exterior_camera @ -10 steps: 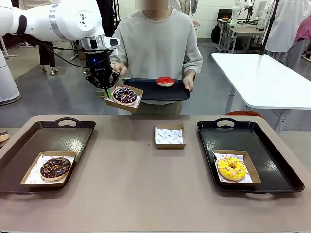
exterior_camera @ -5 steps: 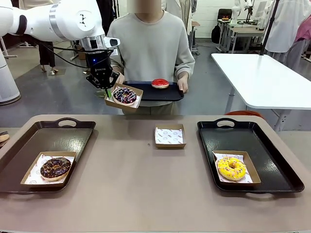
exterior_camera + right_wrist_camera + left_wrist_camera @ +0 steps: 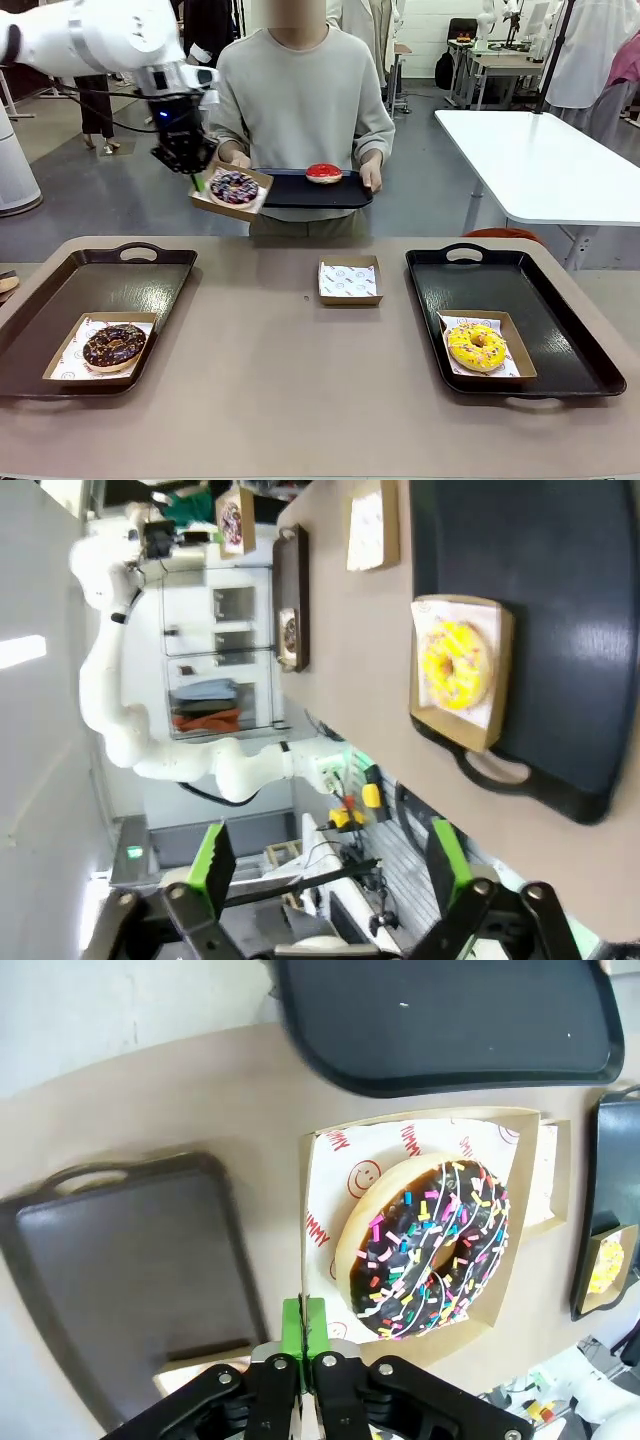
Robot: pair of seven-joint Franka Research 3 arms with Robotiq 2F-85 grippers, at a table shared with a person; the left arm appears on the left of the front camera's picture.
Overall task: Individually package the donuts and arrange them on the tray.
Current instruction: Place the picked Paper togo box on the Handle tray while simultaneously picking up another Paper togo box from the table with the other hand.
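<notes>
Cardboard box [image 3: 215, 208] holding the purple donut [image 3: 234, 187], pinched by the left gripper [image 3: 196, 178], had swung left from the person's tray [image 3: 300, 190], likely tray-bound; the right gripper [image 3: 325, 865] gaped wide, empty.

The front camera is facing across the table [image 3: 290, 380] at the person [image 3: 300, 90]. The left wrist camera is looking closely down past the left claw [image 3: 305, 1325] onto the box [image 3: 400, 1118] beyond it; both wrist cameras are catching the yellow donut [image 3: 455, 670].

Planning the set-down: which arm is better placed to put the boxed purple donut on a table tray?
Left. The left gripper is shut on the box holding the purple donut, in the air near the left tray, which has bare space. The right gripper is open and empty, away from the yellow donut.
</notes>
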